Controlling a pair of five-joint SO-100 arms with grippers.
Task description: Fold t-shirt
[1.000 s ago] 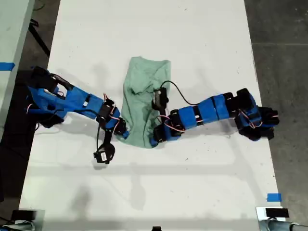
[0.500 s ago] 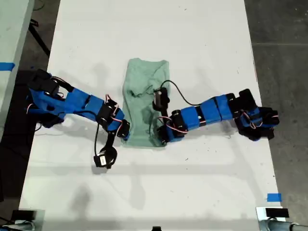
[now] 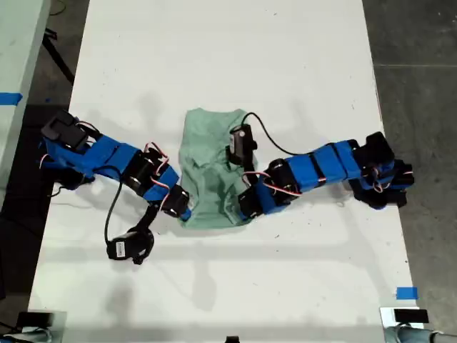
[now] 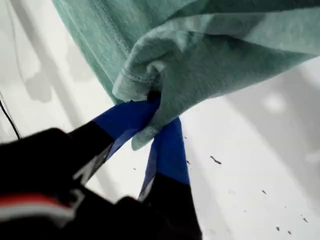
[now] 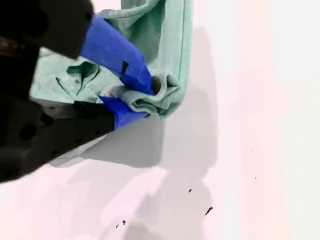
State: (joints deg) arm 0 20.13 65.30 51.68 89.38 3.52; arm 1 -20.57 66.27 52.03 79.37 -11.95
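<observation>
First wrist view: my first gripper (image 4: 152, 122) was pinched on a bunched hem corner of the t-shirt (image 4: 210, 55), the cloth lifted clear of the white table (image 4: 260, 165) with its shadow beneath.
Second wrist view: my second gripper (image 5: 137, 100) was likewise closed on a gathered corner of the shirt, blue fingers (image 5: 117, 52) above and below the wad, fabric trailing away behind them.
Step in hand: I judged this to be the lengthwise fold, both near corners held and ready to be carried over the shirt's body.
Next move: it called for moving both corners together toward the far edge at even height, so the hem would land square and not twisted.
Exterior view, arms: both arms reached inward from opposite sides of the table, stretched low, their grippers (image 3: 180, 209) (image 3: 246, 206) at the shirt's near corners; which one was first I could not tell.
Exterior view, shirt: the t-shirt (image 3: 211, 153) lay mid-table between the arms, narrowed and rumpled, its far edge flat on the surface.
</observation>
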